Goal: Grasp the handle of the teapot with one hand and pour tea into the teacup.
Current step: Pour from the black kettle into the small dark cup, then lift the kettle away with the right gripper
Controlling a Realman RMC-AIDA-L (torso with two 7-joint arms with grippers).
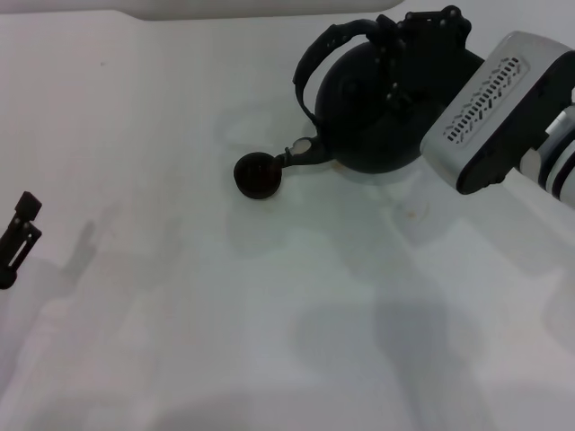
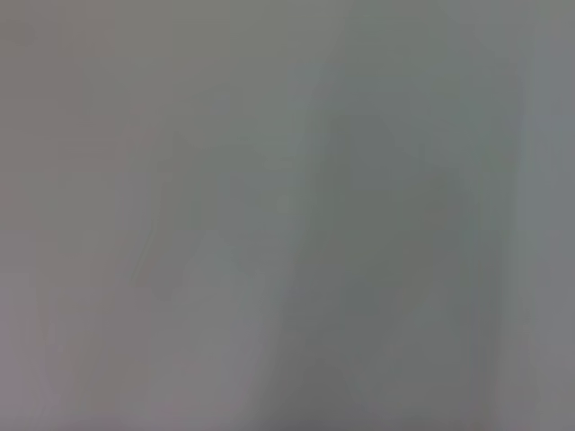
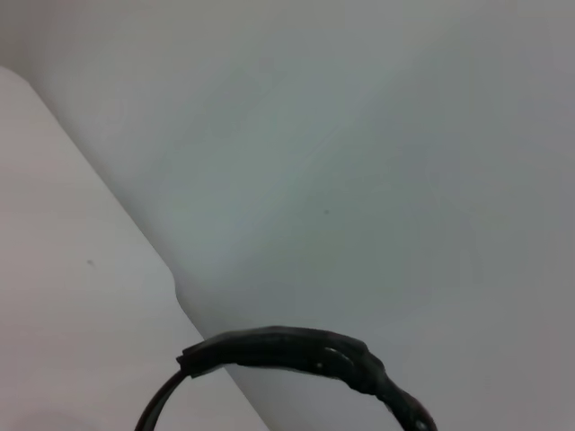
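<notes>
— What's in the small round black teacup (image 1: 259,174)?

— I can't tell; its inside just looks dark from here. It sits on the white table (image 1: 180,314), right under the tip of the spout (image 1: 303,151) of the large round matte black teapot (image 1: 377,103). The spout's end is over the cup's rim, or touching it (too close to call). No stream shows between them.

— And the pot itself?

— It's tipped over toward the robot's left, spout pointing down and left at the cup, so the line from its belly to the spout slopes downward that way. The thick black arched handle (image 1: 328,49) leans over on the same side, above the spout. The pot's underside seems lifted on the right, though the shadow makes that hard to judge.

— Which arm has it?

— The right gripper (image 1: 422,31), a black claw on a white and grey wrist reaching in from the right edge. Its fingers are clamped round the handle at the pot's top. The right wrist camera catches only a curved piece of that handle (image 3: 287,355) against the table.

— The left gripper (image 1: 18,238)?

— Parked low at the left edge, well apart from everything. Whether its fingers are apart I can't tell.
</notes>
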